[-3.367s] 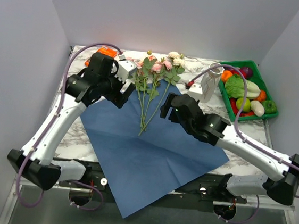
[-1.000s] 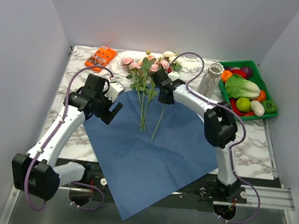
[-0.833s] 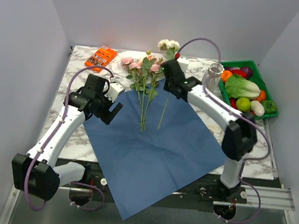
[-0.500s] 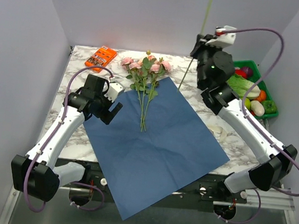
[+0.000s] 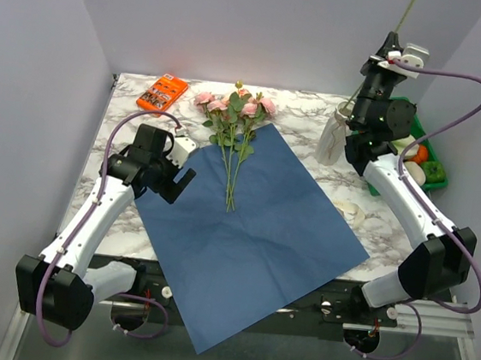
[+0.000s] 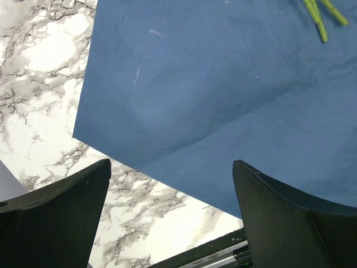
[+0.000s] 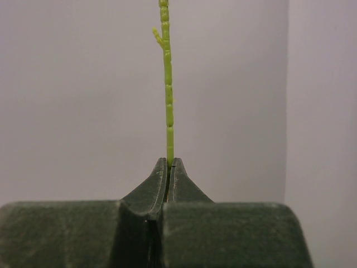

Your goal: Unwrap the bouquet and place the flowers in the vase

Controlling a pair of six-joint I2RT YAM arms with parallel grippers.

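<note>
One green stem [image 7: 168, 84] is pinched between the closed right fingers [image 7: 169, 167]. It is held high above the counter [image 5: 300, 109] and runs out of the top of the overhead view, close to the upright vase [image 5: 331, 138]. Several other flowers [image 5: 233, 123] lie with their stems on the far corner of the unfolded blue paper [image 5: 253, 224] and their blooms on the marble. Left fingers [image 5: 176, 184] hang spread wide and empty over the paper's left edge.
</note>
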